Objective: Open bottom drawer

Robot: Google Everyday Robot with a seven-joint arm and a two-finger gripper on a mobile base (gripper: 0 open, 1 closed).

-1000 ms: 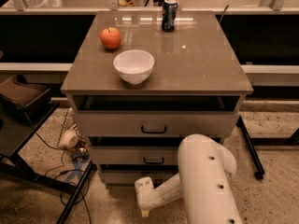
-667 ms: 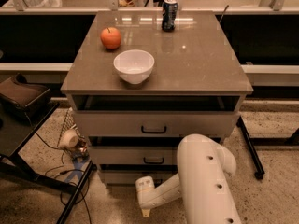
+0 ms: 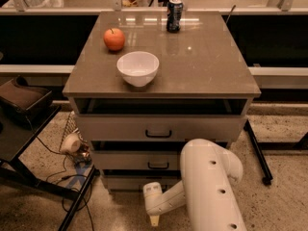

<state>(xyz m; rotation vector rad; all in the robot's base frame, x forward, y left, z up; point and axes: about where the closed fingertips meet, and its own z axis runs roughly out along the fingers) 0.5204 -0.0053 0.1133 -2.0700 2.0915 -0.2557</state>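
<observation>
The cabinet has three pale grey drawer fronts. The bottom drawer (image 3: 126,181) is the lowest and slimmest front, just above the floor. Its handle is hidden behind my arm. My white arm (image 3: 211,186) reaches in from the lower right, in front of the cabinet's lower right part. My gripper (image 3: 154,214) hangs low in front of the bottom drawer, near its middle and close to the floor. The top drawer (image 3: 120,127) and the middle drawer (image 3: 120,159) each show a small black bar handle.
On the cabinet top (image 3: 207,66) stand a white bowl (image 3: 138,68), an orange-red apple (image 3: 114,39) and a dark soda can (image 3: 174,15). A dark stand with cables (image 3: 29,129) is at the left. A black leg (image 3: 257,150) slants at the right.
</observation>
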